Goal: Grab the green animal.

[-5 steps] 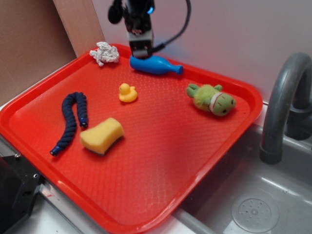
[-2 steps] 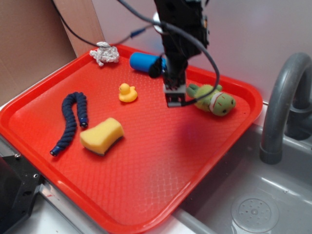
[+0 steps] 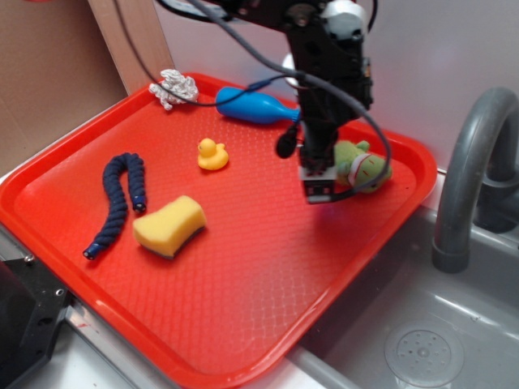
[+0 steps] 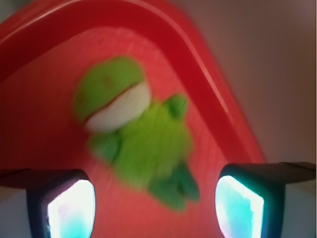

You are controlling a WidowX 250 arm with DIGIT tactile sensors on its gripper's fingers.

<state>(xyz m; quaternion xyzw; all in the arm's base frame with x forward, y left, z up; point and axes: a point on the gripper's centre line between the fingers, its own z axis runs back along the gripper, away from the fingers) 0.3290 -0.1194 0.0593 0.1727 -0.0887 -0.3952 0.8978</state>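
Currently end effector [image 3: 318, 185] spread wide, gripping nothing, poised above green animal [image 3: 362, 166] near far right corner of red tray [image 3: 243, 316]. Wrist view, blurred: green animal [image 4: 136, 144] lying on tray floor between both fingers [image 4: 67, 208], no visible contact with either, head toward tray rim. Elsewhere on tray: yellow duck [image 3: 212, 154] mid-tray, blue bottle [image 3: 253, 107] lying along back edge, crumpled foil [image 3: 173, 87] at back corner, dark blue rope [image 3: 120, 198] on left, yellow sponge [image 3: 169, 225] just beside rope. Grey faucet [image 3: 470, 174] and sink [image 3: 422, 340] right of tray.
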